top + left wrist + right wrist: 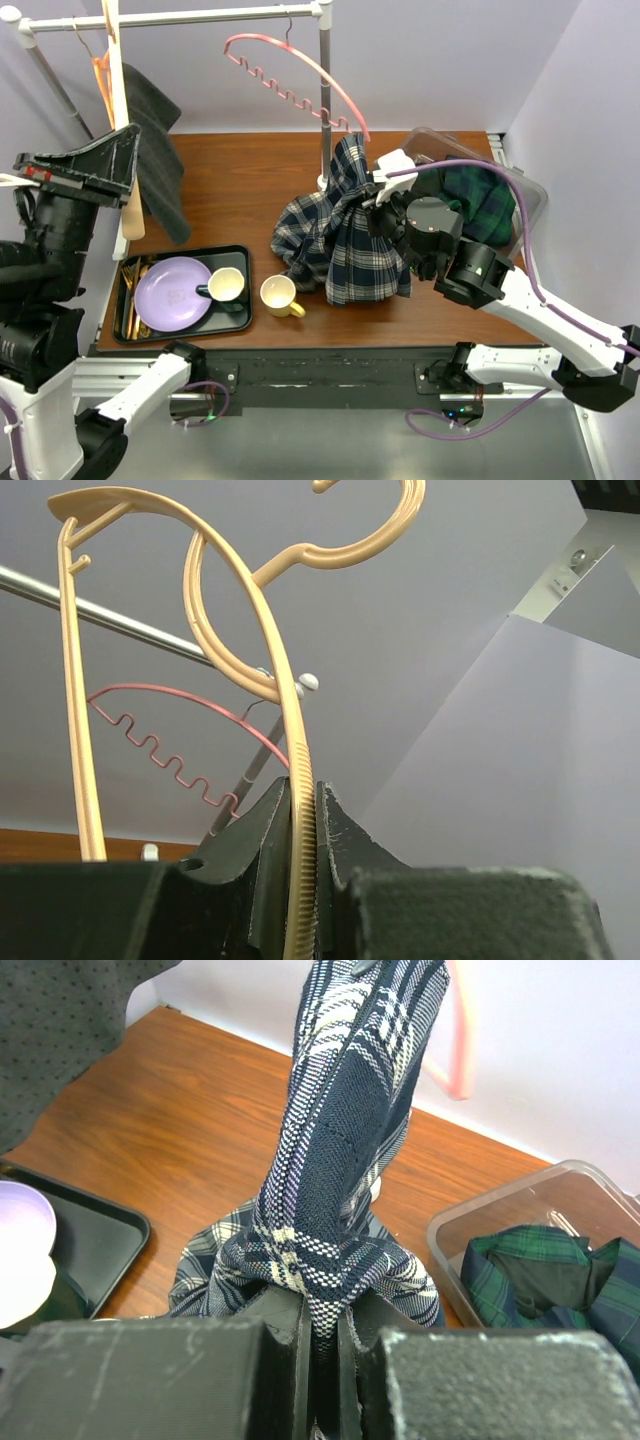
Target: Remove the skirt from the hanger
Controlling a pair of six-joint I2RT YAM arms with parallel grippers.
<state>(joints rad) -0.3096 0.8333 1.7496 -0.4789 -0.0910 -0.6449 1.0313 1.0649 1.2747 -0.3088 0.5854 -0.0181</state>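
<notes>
Looking down from the top camera, I see the skirt (345, 230) in the middle of the worktop (240, 170); it is dark blue with white checks; its bottom part lies in a heap on the wood, and its top part is pulled up tall toward the right tip of the red hanger (330, 78); I cannot tell if it is hooked on that tip or only beside it. My right hand (380, 200) is clenched on the skirt's right side; in the right wrist camera the cloth is pinched tight between the two fingers (290, 1330).

My left hand (302, 820) is up high on the far left; it is squeezed shut on a tan hanger (297, 740), with the ridged bar held between its fingers; that hanger is off the rail (180, 17), next to a grey cloth (155, 150).

On the near left sits a black tray (230, 322) with a purple plate (172, 293) and a cup (226, 285) on it; a yellow cup (278, 295) stands just right of the tray; on the far right is a clear bin (535, 195) with green checked cloth (480, 195) inside.
</notes>
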